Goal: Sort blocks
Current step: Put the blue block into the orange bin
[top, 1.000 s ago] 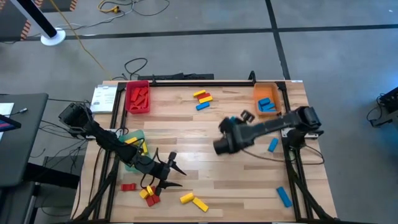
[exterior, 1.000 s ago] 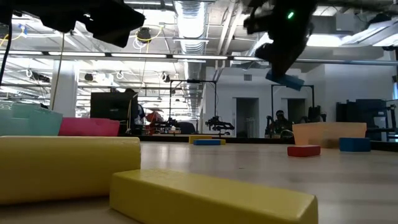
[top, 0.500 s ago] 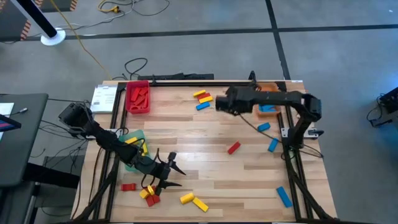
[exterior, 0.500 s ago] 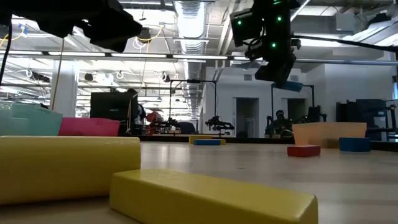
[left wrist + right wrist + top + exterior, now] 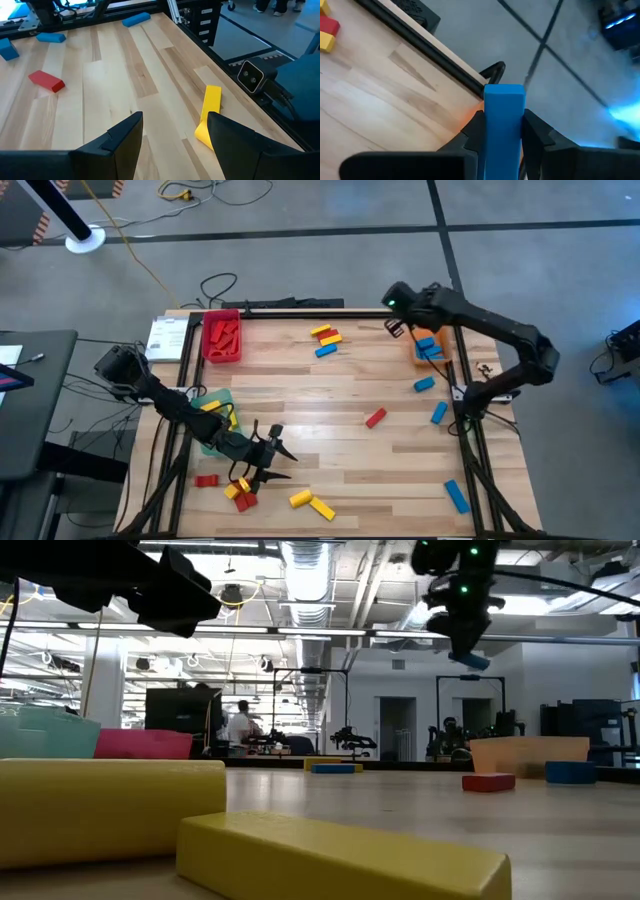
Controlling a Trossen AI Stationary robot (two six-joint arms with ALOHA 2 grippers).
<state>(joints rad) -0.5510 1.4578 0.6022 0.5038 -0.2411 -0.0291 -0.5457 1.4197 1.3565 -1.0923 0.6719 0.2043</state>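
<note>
Table (image 5: 300, 400): one wooden top; it carries all the things below
Trays: three; a red tray (image 5: 207, 340) at the far left corner, a green tray (image 5: 222, 398) at the left edge, an orange tray (image 5: 414, 345) at the far right corner
My arms: two; the right one is much nearer to the orange tray, the left one is well apart from it
My right gripper (image 5: 394, 327): raised above the far edge of the table, fingers closed narrow on a blue block (image 5: 504, 115)
What the next move turns on: the orange tray lies just beside my right gripper, toward the right edge of the table; I judge I must shift that way before I let go
My left gripper (image 5: 278, 450): fingers spread and holding nothing; it waits low over the near left part of the table
Held block, long axis: it runs along my fingers and sticks out past the tips
Blue blocks: four loose on the table, about two in the orange tray, one in my grip
Red blocks: about four loose; several more in the red tray, too close together to count
Yellow blocks: about six loose; some in the green tray, partly hidden by my left arm
</note>
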